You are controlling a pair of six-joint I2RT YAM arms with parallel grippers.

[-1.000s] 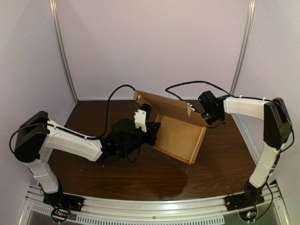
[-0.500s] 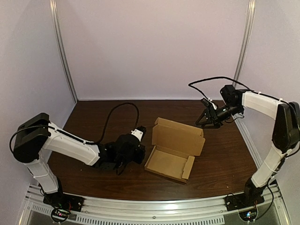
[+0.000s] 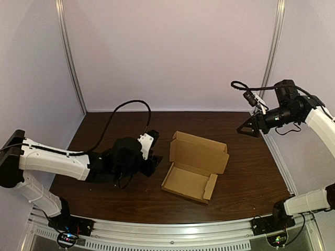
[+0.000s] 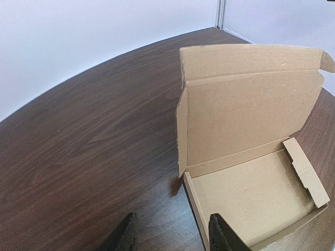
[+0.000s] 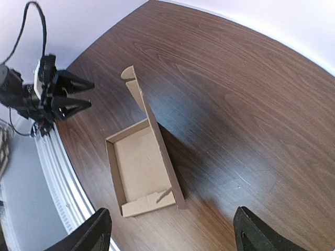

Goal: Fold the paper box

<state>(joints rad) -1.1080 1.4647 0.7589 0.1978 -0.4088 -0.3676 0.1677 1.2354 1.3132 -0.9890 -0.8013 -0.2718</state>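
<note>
Two finger pairs, both spread wide and holding nothing: left fingers [image 4: 127,235] low, just beside the paper box [image 3: 193,167] resting mid surface [image 3: 104,125], lid upright (all three views show its inner tab); right fingers [image 5: 97,230] high, well apart.

The left arm [image 3: 57,162] and right arm [image 3: 320,121] wear smooth white shells between bulky black joints. A thin black cable [image 3: 135,101] arcs above the left wrist, and a second cable [image 3: 238,83] above the right. The left claw [image 4: 175,238] and right claw [image 5: 175,232] have plain black, tapered fingers.
</note>
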